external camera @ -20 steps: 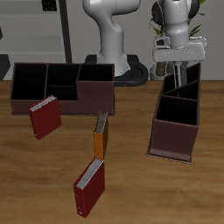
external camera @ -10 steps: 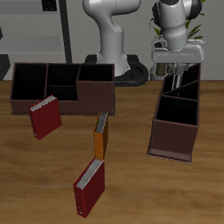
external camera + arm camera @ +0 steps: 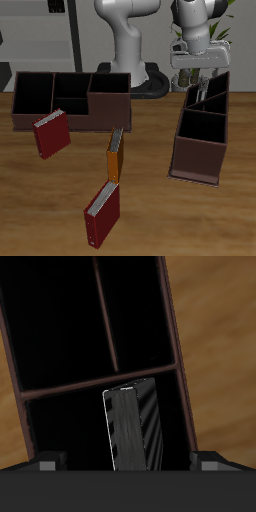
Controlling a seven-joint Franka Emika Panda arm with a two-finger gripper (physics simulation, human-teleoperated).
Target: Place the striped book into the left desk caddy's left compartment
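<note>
The striped book (image 3: 134,428), black with pale stripes, stands leaning inside the far compartment (image 3: 70,426) of the right desk caddy (image 3: 196,160). In the exterior view the book (image 3: 203,96) shows as a slanted edge in that far end section (image 3: 215,92). My gripper (image 3: 201,80) hangs just above that compartment. It is open, and its fingertips (image 3: 46,464) stand wide apart on either side of the book without touching it. The caddy's dark wall (image 3: 176,326) runs alongside the book.
A second, broadside caddy (image 3: 60,100) stands farther along the table's back. A dark-red book (image 3: 50,135) leans before it, an orange book (image 3: 115,155) stands mid-table, and another dark-red book (image 3: 103,213) stands near the front edge.
My gripper has risen a little above the far compartment. The striped book stays leaning inside it, free of the fingers.
</note>
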